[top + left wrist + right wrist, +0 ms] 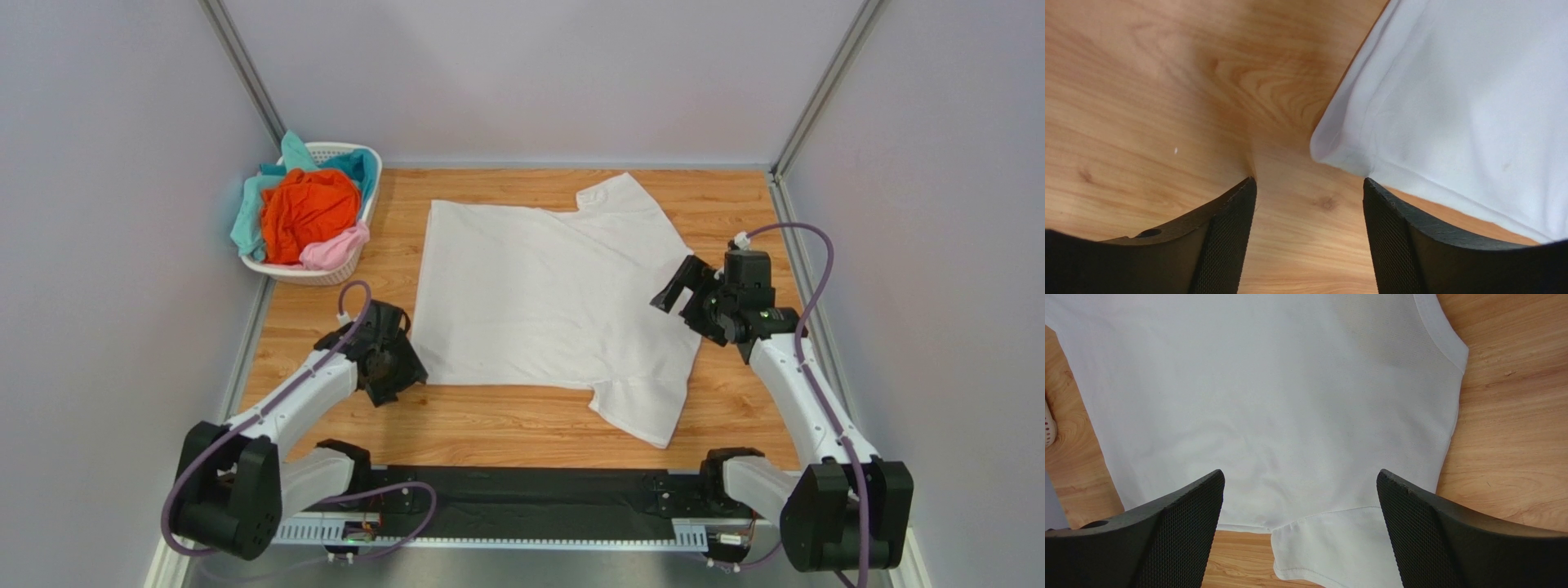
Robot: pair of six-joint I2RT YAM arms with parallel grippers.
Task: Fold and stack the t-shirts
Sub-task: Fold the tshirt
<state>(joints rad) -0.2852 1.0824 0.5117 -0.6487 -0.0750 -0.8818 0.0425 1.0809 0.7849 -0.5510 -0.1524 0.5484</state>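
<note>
On the table (pixel 515 423) — white t-shirt (pixel 540 294) flat | left gripper (pixel 1309 187) spread by its corner | right gripper (pixel 1300 474) spread above it

No text, label, brand, number or sign legible in any of my three views.
</note>
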